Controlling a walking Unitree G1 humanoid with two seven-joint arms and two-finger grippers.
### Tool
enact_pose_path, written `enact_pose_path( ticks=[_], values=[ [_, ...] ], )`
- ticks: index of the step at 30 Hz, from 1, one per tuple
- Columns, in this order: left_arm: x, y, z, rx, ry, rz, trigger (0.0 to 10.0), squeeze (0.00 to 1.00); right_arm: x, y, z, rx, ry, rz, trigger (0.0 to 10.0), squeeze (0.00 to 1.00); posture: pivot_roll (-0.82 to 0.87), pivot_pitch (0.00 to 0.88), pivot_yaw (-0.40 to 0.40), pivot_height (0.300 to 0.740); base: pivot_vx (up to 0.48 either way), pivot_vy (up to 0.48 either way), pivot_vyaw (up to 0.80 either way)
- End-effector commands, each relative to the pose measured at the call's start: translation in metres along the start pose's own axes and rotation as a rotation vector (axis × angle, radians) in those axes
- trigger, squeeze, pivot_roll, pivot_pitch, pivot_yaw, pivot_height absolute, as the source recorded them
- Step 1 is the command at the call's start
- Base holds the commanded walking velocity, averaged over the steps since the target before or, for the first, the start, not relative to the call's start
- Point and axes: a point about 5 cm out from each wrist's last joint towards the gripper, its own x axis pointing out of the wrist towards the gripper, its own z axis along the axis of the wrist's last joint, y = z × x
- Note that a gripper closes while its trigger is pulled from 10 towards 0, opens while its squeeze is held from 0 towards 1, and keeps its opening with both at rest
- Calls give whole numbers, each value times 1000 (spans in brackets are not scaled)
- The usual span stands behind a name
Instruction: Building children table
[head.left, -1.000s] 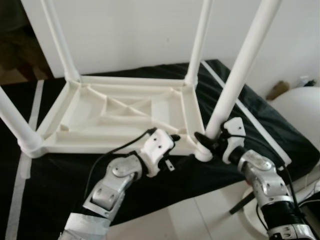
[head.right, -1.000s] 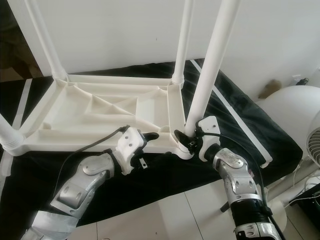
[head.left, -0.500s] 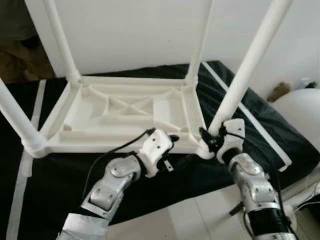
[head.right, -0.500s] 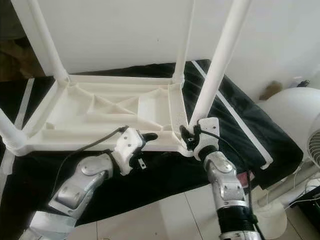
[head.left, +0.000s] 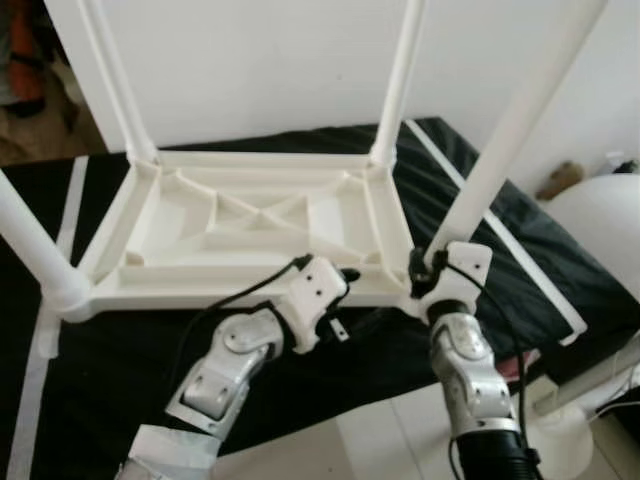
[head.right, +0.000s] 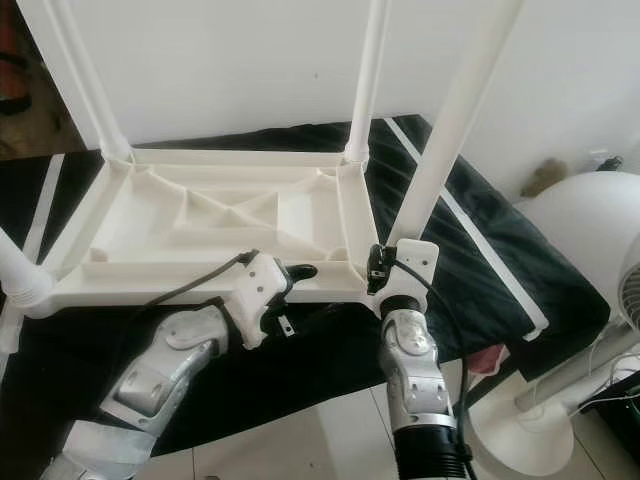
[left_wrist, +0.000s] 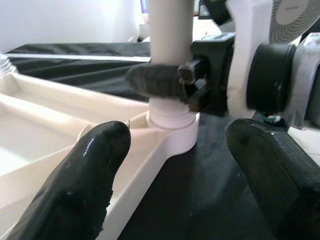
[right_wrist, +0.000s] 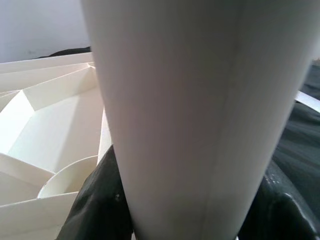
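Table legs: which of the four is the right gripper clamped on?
The near-right leg. The right gripper grips it just above its corner socket; the other three stand untouched.

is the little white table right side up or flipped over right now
Flipped over: the white table lies top-down on the black cloth, ribbed underside up, legs pointing upward.

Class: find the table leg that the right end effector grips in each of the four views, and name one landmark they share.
Left eye: leg, right of centre, rising from the near right corner.
Right eye: leg, same corner.
Left wrist: leg, upper centre.
Right wrist: leg, close up.
Landmark: the table top's ribbed underside.
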Motion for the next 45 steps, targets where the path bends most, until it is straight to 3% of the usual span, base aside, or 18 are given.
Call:
enact_pose_path(
  ticks=[1, 7, 8, 11, 12, 19, 24, 25, 34, 36, 45],
  values=[
    [2, -3, -2, -5, 5, -23, 10000, 0, -6, -4, -23, 35, 110, -37, 10000, 0, -62, 48, -4, 740, 0, 0, 0],
    [2, -3, -4, -3, 9, -23, 10000, 0, -6, -10, -21, 6, 100, -49, 10000, 0, -62, 47, -11, 740, 0, 0, 0],
    [2, -3, -4, -3, 9, -22, 10000, 0, -7, -11, -21, 4, 101, -56, 10000, 933, -61, 47, -12, 740, 0, 0, 0],
    [2, -2, -4, -2, 8, -19, 10000, 0, -8, -10, -20, 0, 94, -48, 10000, 933, -62, 47, -13, 740, 0, 0, 0],
    [2, -2, -4, -3, 6, -18, 10000, 0, -8, -10, -19, -5, 87, -41, 10000, 1000, -61, 46, -17, 740, 0, 0, 0],
    [2, -4, -4, -5, 5, -14, 10000, 0, -7, -17, -14, -30, 50, 7, 10000, 1000, -62, 44, -21, 740, 0, 0, 0],
    [1, -4, -5, 0, 10, -13, 10000, 0, -7, -23, -13, -35, 48, 111, 10000, 1000, -61, 42, -21, 740, 0, 0, 0],
    [1, -4, -5, 0, 11, -16, 10000, 0, -7, -26, -11, -43, 41, 135, 10000, 20, -63, 40, -18, 740, 0, 0, 0],
    [1, -7, -6, 0, 15, -31, 10000, 0, -1, -36, 1, -107, 11, 309, 10000, 0, -67, 35, -13, 740, 0, 0, 0],
    [0, -7, -8, 10, 27, -41, 10000, 0, 3, -40, 6, -174, 3, 421, 10000, 0, -68, 34, -13, 740, 0, 0, 0],
    [1, -6, -9, 19, 33, -43, 10000, 0, 12, -38, 12, -243, 8, 605, 10000, 0, -67, 25, -11, 740, 0, 0, 0]
  ],
)
